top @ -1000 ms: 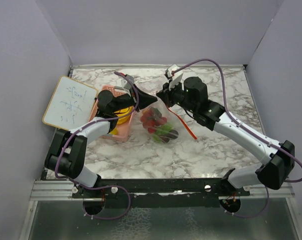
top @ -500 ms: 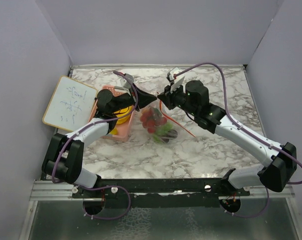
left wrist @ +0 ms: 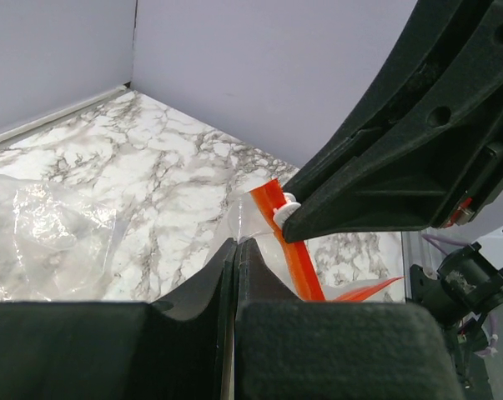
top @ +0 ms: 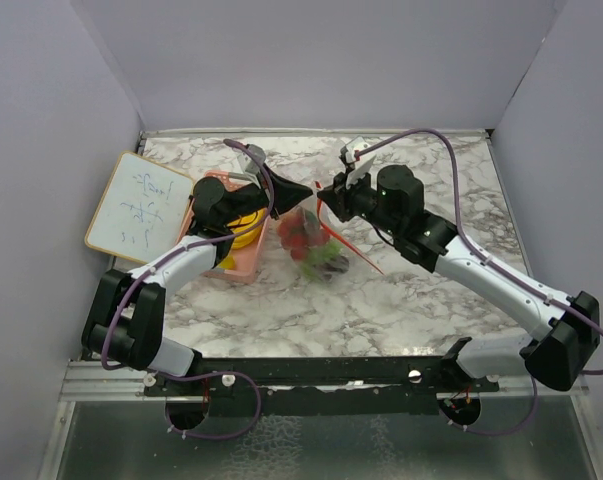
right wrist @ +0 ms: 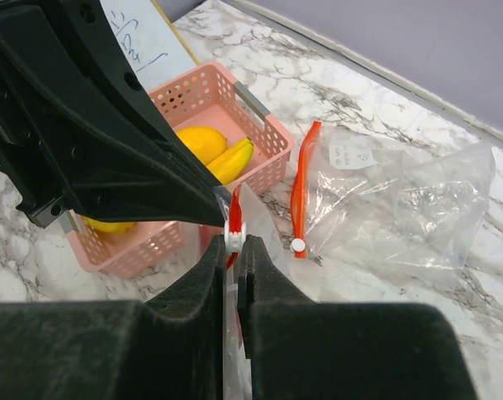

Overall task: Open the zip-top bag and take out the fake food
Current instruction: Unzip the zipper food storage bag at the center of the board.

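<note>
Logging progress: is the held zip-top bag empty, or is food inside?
Not empty. Top view shows red, green and dark fake food bunched in the bag hanging between the left gripper and right gripper.

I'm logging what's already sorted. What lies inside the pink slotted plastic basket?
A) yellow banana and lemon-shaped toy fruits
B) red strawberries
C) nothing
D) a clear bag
A: the right wrist view shows yellow plastic toy fruits in the pink slotted plastic basket, while the red toy pieces sit in the clear zip-top bag.
</note>
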`<state>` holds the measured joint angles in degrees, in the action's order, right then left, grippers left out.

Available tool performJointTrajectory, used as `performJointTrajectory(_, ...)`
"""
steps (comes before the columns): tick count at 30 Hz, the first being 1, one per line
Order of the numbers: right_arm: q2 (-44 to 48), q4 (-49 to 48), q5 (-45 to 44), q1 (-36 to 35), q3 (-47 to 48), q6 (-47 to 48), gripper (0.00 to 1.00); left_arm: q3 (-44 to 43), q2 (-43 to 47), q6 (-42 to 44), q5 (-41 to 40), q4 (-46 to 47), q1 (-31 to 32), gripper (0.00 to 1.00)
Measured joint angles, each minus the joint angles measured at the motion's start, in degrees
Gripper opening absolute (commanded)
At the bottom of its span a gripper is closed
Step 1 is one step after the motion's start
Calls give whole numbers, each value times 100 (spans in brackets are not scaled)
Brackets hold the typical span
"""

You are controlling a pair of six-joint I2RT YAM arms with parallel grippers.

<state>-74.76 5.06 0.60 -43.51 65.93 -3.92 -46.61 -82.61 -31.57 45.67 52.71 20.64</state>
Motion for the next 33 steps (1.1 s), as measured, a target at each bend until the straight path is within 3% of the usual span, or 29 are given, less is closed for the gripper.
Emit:
performJointTrajectory(14, 264, -221, -9, 0, -323, -142, 2, -190, 0, -422, -164, -37, -11, 0)
performJointTrajectory(33, -243, -291, 122, 0, -48, -251, 2, -166, 214, -684, -938, 205, -282, 0)
